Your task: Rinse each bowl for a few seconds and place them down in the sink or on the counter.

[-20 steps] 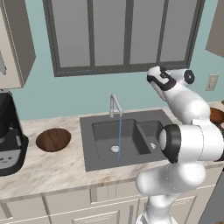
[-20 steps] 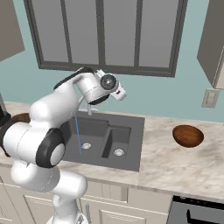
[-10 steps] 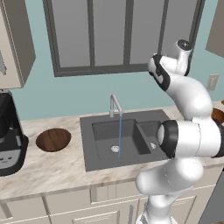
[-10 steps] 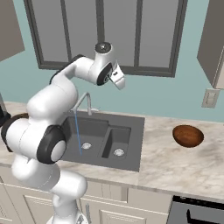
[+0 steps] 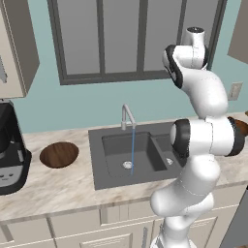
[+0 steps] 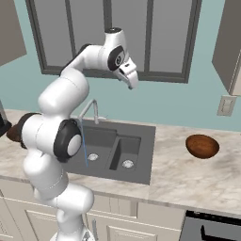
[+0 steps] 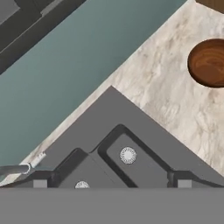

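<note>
One dark-brown bowl (image 5: 59,154) lies on the counter (image 5: 72,180) left of the sink (image 5: 145,130). A more reddish bowl (image 6: 202,146) rests on the counter (image 6: 188,175) right of the sink (image 6: 141,155); in the hand view this bowl (image 7: 209,62) is at the upper right. A thin stream of water (image 5: 132,145) falls from the faucet (image 5: 127,115) into the left basin. My gripper (image 6: 131,80) is raised high above the sink, in front of the window, open and empty. Its fingertips (image 7: 40,183) stand wide apart over the sink (image 7: 109,113).
A black coffee machine (image 5: 9,145) stands at the far left of the counter. A wall outlet (image 6: 227,105) sits behind the reddish bowl, and a dark stove front (image 6: 212,228) is at the lower right. Wall cabinets hang at both sides of the window.
The arm has swung upward, lifting the hand from just above the sink to high in front of the window. The gripper stayed open. Both bowls and the water stream are unchanged.
</note>
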Tool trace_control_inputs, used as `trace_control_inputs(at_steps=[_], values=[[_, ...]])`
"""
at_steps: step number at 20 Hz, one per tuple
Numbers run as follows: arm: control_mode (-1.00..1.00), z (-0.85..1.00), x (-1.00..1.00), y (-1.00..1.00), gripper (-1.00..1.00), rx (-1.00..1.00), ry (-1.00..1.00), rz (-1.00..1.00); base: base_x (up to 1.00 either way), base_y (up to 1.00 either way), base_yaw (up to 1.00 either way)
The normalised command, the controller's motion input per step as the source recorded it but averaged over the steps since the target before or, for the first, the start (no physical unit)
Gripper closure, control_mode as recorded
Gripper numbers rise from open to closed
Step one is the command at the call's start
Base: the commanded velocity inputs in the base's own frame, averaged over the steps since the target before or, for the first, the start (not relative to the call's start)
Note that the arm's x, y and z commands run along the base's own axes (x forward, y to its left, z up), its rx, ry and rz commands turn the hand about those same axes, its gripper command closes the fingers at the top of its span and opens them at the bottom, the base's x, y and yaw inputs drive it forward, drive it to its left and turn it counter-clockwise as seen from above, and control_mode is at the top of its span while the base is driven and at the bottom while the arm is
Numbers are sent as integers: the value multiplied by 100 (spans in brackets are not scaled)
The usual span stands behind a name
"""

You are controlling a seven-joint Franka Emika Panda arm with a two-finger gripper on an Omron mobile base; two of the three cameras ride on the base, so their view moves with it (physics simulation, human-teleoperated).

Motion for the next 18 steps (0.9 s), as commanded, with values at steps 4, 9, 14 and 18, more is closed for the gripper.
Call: trace_control_inputs(at_steps=[4,9,14,18], values=[[-100,-10,-3,-37,-100,0,6,7,0,0,0],[-100,-17,-9,-31,-100,-4,0,9,0,0,0],[-100,-27,-15,-19,-100,-15,-3,15,0,0,0],[-100,-28,-28,-26,-100,-16,-6,20,0,0,0]])
